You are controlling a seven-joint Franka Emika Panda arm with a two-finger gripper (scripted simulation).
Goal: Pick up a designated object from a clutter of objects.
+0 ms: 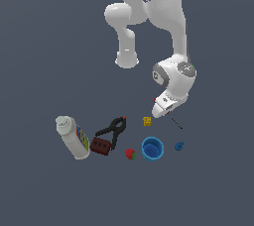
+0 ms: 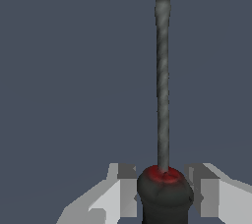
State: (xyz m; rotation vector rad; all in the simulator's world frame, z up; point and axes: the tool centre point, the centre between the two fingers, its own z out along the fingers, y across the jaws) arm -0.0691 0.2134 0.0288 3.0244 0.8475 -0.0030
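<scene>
Gripper (image 2: 164, 193) fingers flank the screwdriver (image 2: 163, 95) handle, seemingly pinching it, low in the wrist view. In the exterior view, left to right: white bottle (image 1: 73, 137), black clamp (image 1: 113, 130), blue cup (image 1: 152, 148), then the screwdriver's shaft right of centre. A shallow pinch on the rounded handle could slip.

No text, number or brand can be read anywhere. The white bottle (image 1: 73, 137), lying well off from the gripper (image 1: 161, 111) at the far end of the clutter, carries a coloured label patch, but it is only a blur of blue, yellow and red. The yellow block (image 1: 147, 121), just beside the gripper, shows dark marks on its face that are too small to make out. The wrist view shows no lettering at all.
</scene>
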